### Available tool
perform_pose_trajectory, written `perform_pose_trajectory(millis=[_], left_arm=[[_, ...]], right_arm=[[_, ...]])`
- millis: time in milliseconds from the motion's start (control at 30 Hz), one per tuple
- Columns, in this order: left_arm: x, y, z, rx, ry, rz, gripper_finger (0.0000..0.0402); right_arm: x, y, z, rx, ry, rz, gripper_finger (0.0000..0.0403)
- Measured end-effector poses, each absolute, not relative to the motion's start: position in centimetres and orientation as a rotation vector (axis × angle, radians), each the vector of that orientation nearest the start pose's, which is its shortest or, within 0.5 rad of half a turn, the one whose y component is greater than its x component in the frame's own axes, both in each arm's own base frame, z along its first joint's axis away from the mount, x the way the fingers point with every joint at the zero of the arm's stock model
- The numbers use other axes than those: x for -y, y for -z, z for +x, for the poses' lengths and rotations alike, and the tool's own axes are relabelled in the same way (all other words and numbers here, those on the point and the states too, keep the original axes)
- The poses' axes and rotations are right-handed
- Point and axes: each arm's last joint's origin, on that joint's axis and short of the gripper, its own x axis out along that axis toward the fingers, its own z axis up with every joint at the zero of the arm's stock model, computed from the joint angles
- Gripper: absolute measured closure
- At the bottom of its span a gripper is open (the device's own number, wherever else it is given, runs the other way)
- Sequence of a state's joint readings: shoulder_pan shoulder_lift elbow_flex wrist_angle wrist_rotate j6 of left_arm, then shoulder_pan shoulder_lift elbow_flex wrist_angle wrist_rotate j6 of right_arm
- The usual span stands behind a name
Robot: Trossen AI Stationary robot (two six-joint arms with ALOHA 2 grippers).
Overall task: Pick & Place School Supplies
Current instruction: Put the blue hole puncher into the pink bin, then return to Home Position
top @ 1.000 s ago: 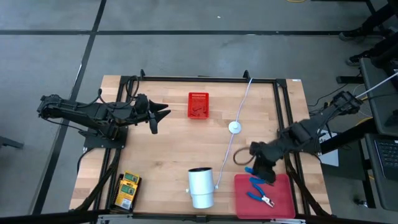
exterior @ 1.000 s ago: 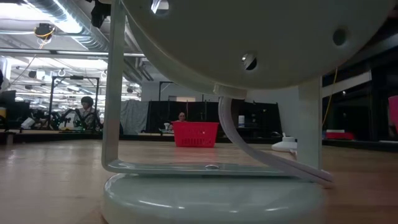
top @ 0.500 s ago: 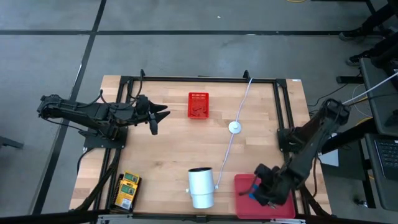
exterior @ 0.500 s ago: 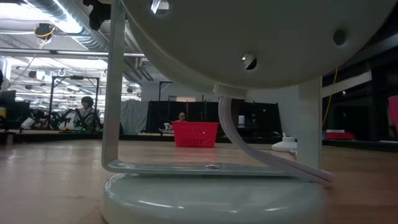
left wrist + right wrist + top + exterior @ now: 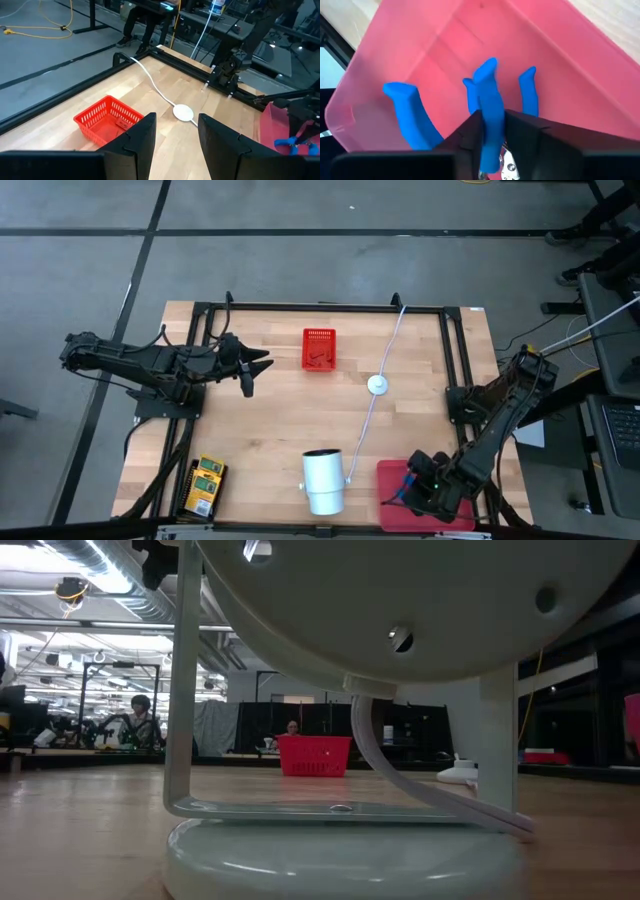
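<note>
Wooden table (image 5: 270, 420) with a black frame. White cylinder (image 5: 323, 480) lies at the near edge, centre. Pink tray (image 5: 392, 480) at the near right corner — right gripper (image 5: 425, 492) is down over it, fingers clenched on one handle of a blue-handled tool (image 5: 490, 120); a second blue-handled tool (image 5: 407, 107) lies in the tray beside it. Left gripper (image 5: 258, 363) hangs at far left, fingers parted, holding nothing. Red basket (image 5: 319, 348) sits far centre. Yellow-and-green boxes (image 5: 204, 484) — near left corner.

White cylinder (image 5: 322, 480), corded disc (image 5: 377, 385), red basket (image 5: 319, 349)
</note>
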State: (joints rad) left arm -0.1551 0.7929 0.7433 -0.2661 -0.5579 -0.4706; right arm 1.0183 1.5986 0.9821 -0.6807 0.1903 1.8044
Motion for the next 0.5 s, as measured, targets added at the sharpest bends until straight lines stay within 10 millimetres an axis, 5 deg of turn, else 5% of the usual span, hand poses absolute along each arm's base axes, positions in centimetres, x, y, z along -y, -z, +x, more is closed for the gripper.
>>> perform_pose_trajectory(millis=[267, 500], left_arm=[[1.3, -31.1, 17.1, -0.221, -0.393, -0.314, 0.0258], [1.4, -31.4, 14.8, -0.313, -0.127, -0.38, 0.0258]], right_arm=[[-24.4, -18.6, 15.2, -1.181, 0.416, 0.809, 0.0185], [-23.3, -22.9, 14.4, -0.844, 0.361, 0.991, 0.0157]])
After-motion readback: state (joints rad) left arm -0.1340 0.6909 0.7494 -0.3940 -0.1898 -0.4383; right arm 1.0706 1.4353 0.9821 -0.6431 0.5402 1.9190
